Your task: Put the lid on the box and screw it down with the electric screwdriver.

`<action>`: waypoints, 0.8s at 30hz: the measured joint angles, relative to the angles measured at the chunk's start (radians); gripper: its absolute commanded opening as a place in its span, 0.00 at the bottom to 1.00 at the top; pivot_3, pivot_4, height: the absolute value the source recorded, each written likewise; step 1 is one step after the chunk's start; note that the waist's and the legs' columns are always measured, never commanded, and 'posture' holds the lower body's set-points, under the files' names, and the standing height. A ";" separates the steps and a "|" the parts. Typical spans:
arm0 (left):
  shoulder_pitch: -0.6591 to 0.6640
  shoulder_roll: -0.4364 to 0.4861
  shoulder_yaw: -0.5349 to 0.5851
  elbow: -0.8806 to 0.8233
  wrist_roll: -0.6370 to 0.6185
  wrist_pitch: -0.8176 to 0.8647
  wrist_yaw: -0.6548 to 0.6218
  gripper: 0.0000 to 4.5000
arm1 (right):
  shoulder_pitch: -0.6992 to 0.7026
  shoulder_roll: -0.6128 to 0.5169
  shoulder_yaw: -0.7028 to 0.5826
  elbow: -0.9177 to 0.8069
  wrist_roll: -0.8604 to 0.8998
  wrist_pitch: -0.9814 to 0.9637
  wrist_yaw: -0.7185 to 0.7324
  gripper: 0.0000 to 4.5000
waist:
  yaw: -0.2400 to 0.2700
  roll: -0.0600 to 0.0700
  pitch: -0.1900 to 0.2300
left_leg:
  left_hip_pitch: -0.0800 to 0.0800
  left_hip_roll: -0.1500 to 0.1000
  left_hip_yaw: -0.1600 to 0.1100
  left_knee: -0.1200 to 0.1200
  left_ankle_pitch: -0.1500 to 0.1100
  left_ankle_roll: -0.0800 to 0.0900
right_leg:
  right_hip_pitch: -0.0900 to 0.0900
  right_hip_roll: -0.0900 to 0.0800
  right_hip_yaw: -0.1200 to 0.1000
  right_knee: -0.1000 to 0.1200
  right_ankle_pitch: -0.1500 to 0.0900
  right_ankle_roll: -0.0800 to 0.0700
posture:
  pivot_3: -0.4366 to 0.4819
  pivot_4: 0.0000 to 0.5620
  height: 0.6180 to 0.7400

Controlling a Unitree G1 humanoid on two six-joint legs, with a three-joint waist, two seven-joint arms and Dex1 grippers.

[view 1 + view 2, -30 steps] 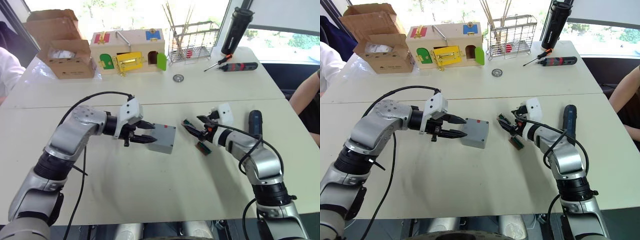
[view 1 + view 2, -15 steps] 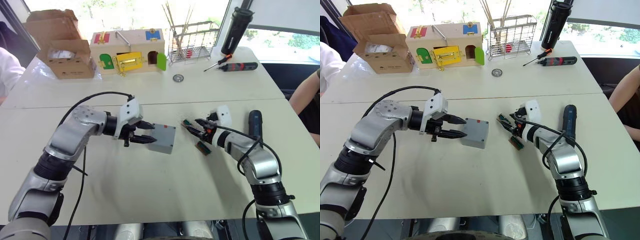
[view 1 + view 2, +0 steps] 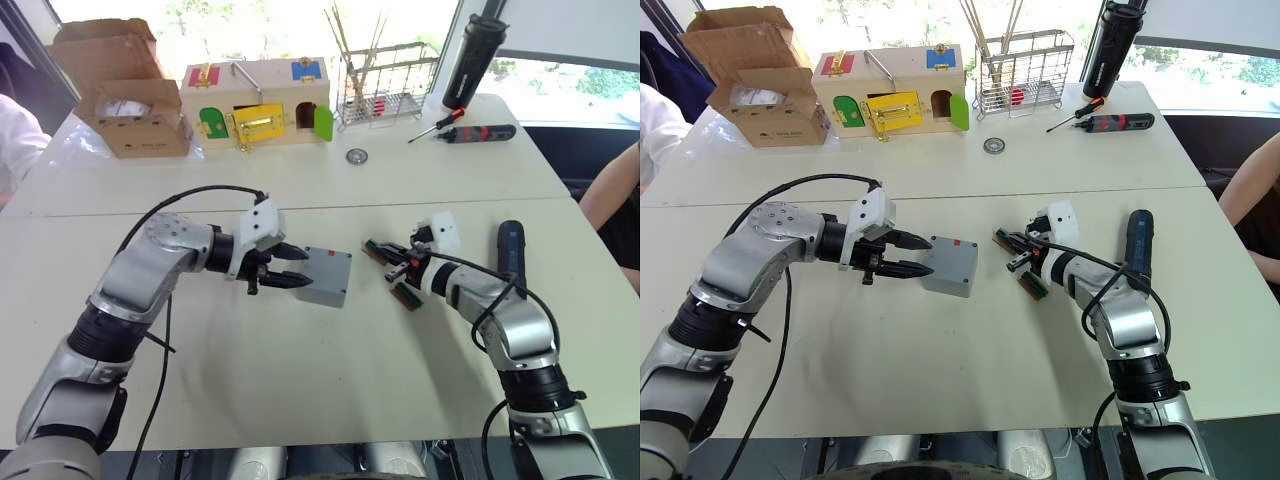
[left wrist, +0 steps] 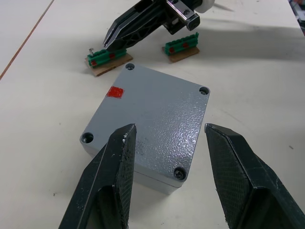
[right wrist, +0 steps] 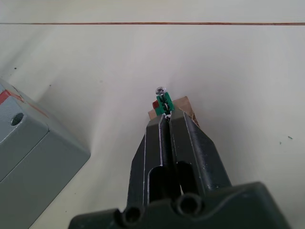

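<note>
The grey box (image 3: pixel 325 277) sits mid-table with the lid (image 4: pixel 157 112) lying flat on it, red mark and corner screw holes showing. My left gripper (image 3: pixel 302 268) is open, one finger either side of the box's near corner without clamping it. Right of the box my right gripper (image 5: pixel 164 112) is shut on the end of a green screw strip (image 4: pixel 109 56) on brown card; a small screw (image 5: pixel 160 89) stands just past the tips. A second green strip (image 4: pixel 181 46) lies close by. The dark blue electric screwdriver (image 3: pixel 510 248) rests on the table beyond my right forearm.
Along the far edge stand a cardboard carton (image 3: pixel 130 110), a colourful wooden latch box (image 3: pixel 255 100), a wire rack (image 3: pixel 385 90), a tall black cylinder (image 3: pixel 470 60) and a black-and-red tool (image 3: pixel 480 132). A metal disc (image 3: pixel 356 155) lies nearby. A person's arm (image 3: pixel 610 195) is at the right edge.
My right gripper's fingers have closed from open to shut at the green strip. The left gripper and the box have stayed where they were.
</note>
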 measured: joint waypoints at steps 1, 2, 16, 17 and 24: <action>0.000 0.000 0.000 0.002 0.001 -0.001 0.000 0.52 | 0.000 0.000 0.000 0.000 0.000 0.000 -0.001 0.01 | 0.000 0.000 0.000 | 0.000 0.000 0.000 0.000 0.000 0.000 | 0.000 0.000 0.000 0.000 0.000 0.000 | 0.48 0.27 1.00; 0.000 -0.001 0.000 0.002 0.001 -0.001 0.000 0.52 | 0.000 0.000 0.000 0.000 0.000 0.000 -0.002 0.01 | 0.000 0.000 0.000 | 0.000 0.000 0.000 0.000 0.000 0.000 | 0.000 0.000 0.000 0.000 0.000 0.000 | 0.48 0.27 1.00; 0.000 -0.007 0.000 0.002 0.001 -0.001 0.000 0.52 | -0.001 -0.001 -0.012 -0.020 0.002 0.016 -0.009 0.01 | 0.000 0.000 0.000 | 0.000 0.000 0.000 0.000 0.000 0.000 | 0.000 0.000 0.000 0.000 0.000 0.000 | 0.48 0.27 1.00; 0.000 -0.007 0.000 0.002 0.001 -0.001 0.000 0.52 | -0.004 -0.003 -0.017 -0.027 0.002 0.019 -0.011 0.01 | 0.000 0.000 0.000 | 0.000 0.000 0.000 0.000 0.000 0.000 | 0.000 0.000 0.000 0.000 0.000 0.000 | 0.48 0.27 1.00; 0.000 -0.007 0.000 0.002 0.001 -0.002 0.000 0.52 | -0.016 -0.010 -0.026 -0.066 0.007 0.046 -0.015 0.01 | 0.000 0.000 0.000 | 0.000 0.000 0.000 0.000 0.000 0.000 | 0.000 0.000 0.000 0.000 0.000 0.000 | 0.48 0.27 1.00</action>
